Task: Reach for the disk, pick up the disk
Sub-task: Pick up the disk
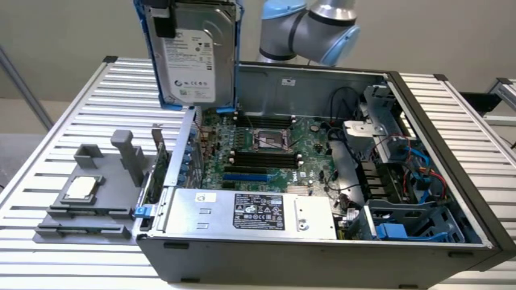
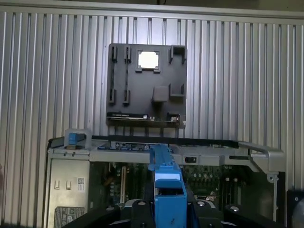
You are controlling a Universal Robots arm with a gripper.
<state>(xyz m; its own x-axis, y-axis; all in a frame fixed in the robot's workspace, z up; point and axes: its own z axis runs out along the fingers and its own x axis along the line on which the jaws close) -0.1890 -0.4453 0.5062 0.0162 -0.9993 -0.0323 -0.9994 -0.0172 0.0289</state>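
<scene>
The disk (image 1: 192,51), a silver-grey hard drive with a white label in a blue caddy, hangs upright in the air above the far left corner of the open computer case (image 1: 322,248), seen in the exterior view. My gripper (image 2: 169,213) is shut on it. In the wrist view the caddy's blue edge (image 2: 167,180) runs between the black fingers (image 2: 138,211). A black finger (image 1: 164,24) lies against the caddy's upper left side in the exterior view. The disk is clear of the case and touches nothing else.
Below lie the motherboard (image 1: 266,151) and the silver power-supply box (image 1: 250,211). A grey tray (image 1: 84,205) with a small square chip (image 1: 83,188) sits on the slatted table (image 1: 72,115) at the exterior view's left. Drive bays and cables (image 1: 403,181) fill the case's right side.
</scene>
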